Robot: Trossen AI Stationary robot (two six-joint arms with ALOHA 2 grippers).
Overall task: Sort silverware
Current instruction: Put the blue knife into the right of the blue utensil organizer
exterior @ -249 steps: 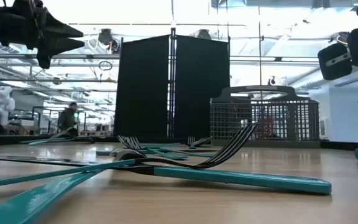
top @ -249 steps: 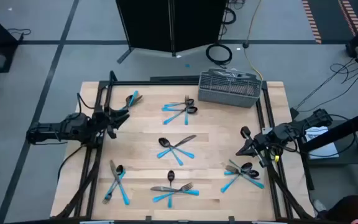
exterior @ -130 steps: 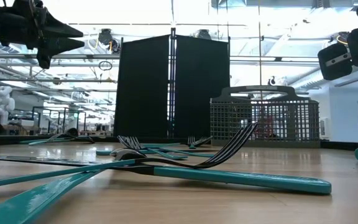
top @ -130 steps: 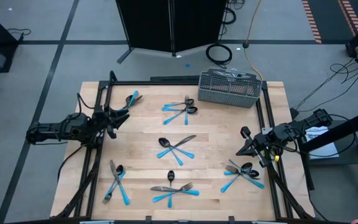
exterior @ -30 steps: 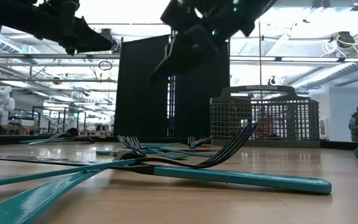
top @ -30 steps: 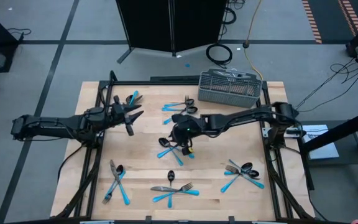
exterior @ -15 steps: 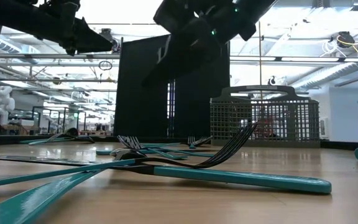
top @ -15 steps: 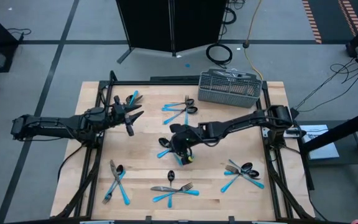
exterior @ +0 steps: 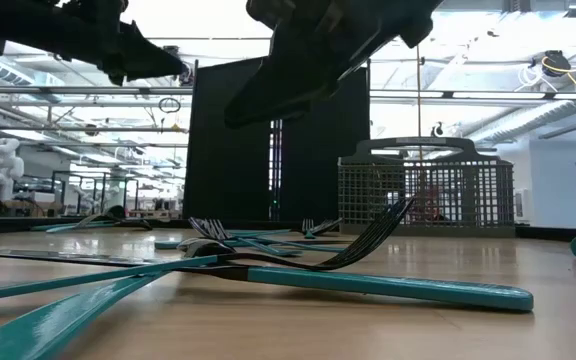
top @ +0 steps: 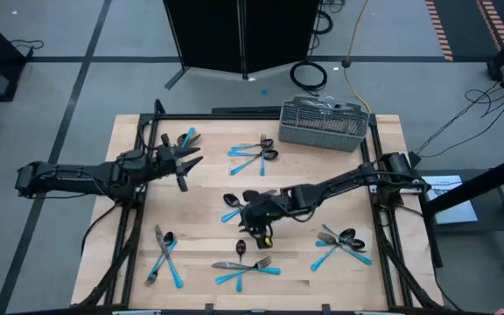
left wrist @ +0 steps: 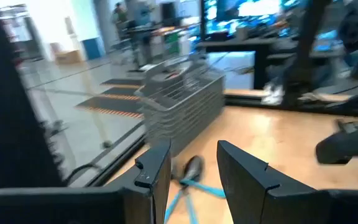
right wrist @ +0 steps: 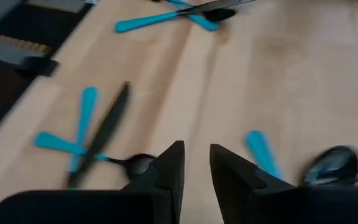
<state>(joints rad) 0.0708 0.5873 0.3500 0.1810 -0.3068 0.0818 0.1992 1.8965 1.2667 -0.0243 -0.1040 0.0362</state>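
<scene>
Silverware (top: 248,273): 6 clusters loose on table (top: 304,188); basket (top: 322,125) contents unclear. Right gripper (top: 256,220): fingers slightly apart, empty, mid-table. Left gripper (top: 185,164): apart, empty.

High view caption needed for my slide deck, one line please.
Right gripper reaches over the center silverware, left gripper hovers near the table's left edge, basket waiting at the back.
</scene>
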